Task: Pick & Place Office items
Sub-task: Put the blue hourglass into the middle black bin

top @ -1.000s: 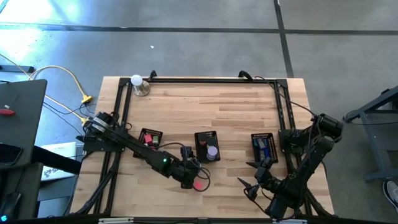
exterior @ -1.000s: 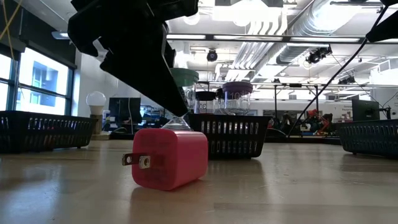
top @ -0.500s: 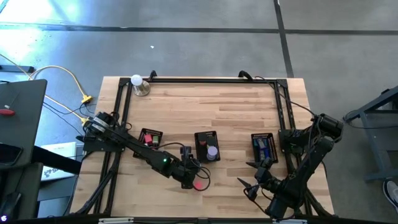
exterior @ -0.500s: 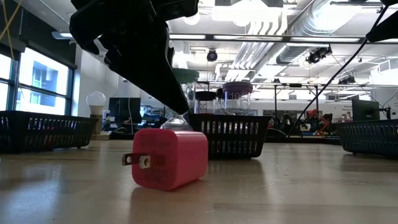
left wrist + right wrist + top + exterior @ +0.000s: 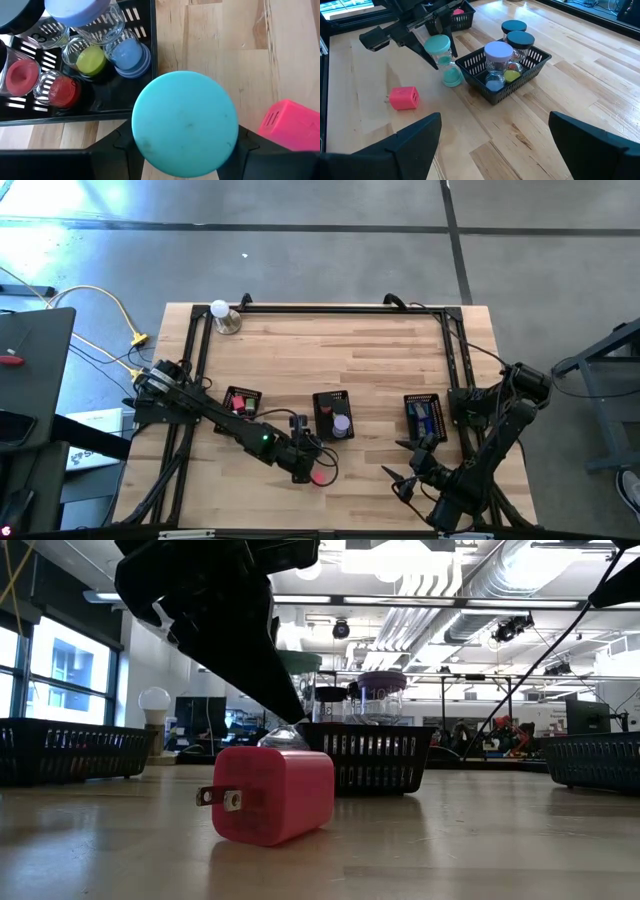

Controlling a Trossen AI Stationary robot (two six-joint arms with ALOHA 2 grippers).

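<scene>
A teal-capped hourglass stands on the table beside the middle black mesh tray. Its teal top fills the left wrist view. My left gripper is shut on it, reaching in from the table's left. A pink plug block lies on its side just in front of the hourglass, and its prongs stick out level. My right gripper hovers open over the table's near right with nothing between its fingers. My left gripper pinches the hourglass between its two fingers, under the teal top cap at the glass middle. The fingers slant down from the table's left, one on each side. The hourglass stands upright with its bottom cap on the table.
The middle tray holds several lidded jars. A left tray holds red and pink pieces; a right tray holds blue ones. A white ball on a wooden base stands at the far left corner. Bare wood lies beyond the trays.
In the low view my left gripper's near finger has shifted slightly toward the hourglass. The hourglass and the pink block have stayed where they were. The right arm has kept still.
</scene>
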